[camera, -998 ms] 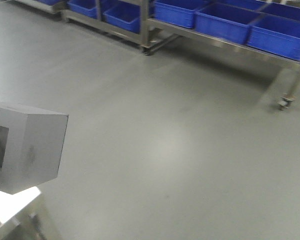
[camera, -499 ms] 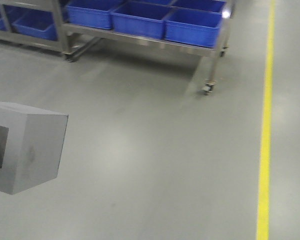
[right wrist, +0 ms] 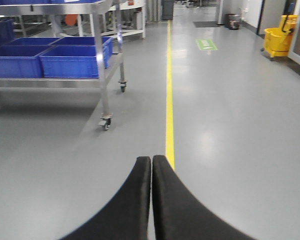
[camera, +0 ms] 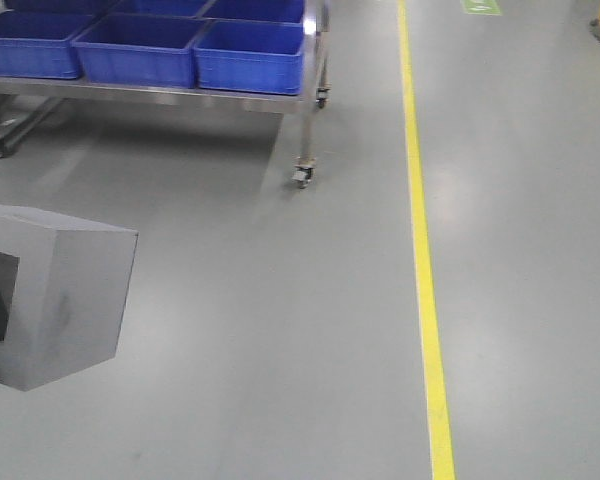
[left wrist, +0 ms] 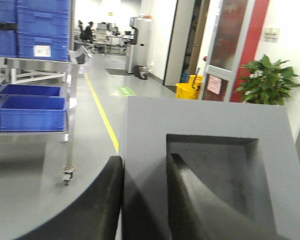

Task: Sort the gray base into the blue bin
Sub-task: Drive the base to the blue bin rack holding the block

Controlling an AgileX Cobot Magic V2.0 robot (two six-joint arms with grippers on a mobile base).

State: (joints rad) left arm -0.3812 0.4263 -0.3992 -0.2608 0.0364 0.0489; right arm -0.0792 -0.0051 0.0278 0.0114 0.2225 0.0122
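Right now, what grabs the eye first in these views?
The gray base looms at the front view's left edge, pinched by the left gripper with one finger in its recess and one outside the wall. A wheeled steel rack at upper left carries blue bins, and a yellow floor line runs past it. The right gripper is shut, empty.

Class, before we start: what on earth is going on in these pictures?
The left pincer grips the gray base by one wall, one finger outside, one inside its square recess, holding it above the floor. The right pincer is shut and empty. The blue bins sit on a wheeled steel rack ahead, left of a yellow floor line; the base is in none yet.
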